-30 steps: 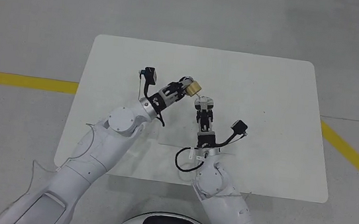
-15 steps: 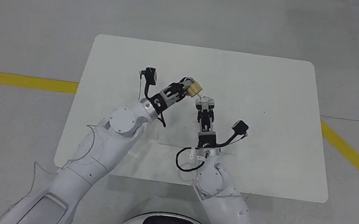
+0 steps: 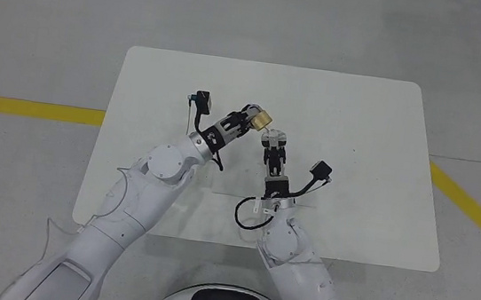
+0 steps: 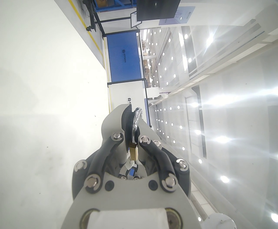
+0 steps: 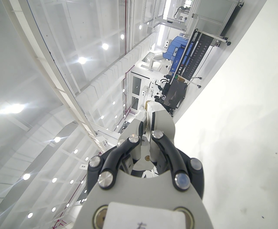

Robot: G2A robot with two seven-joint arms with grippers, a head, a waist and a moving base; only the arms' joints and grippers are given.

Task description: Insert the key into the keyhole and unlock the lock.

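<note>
Two claws sit close together above the white rectangular desk [image 3: 361, 110]. Left claw [image 3: 251, 120] is clamped on the brass padlock with silver shackle [image 3: 263, 117], held off the surface. Right claw [image 3: 274, 139], fingers [image 5: 161, 121] drawn together, sits just beside the padlock; its contents are too small to identify.

A white round-cornered table [image 3: 364, 119] stands on grey floor [image 3: 52, 3] marked with a yellow stripe [image 3: 31, 108].
</note>
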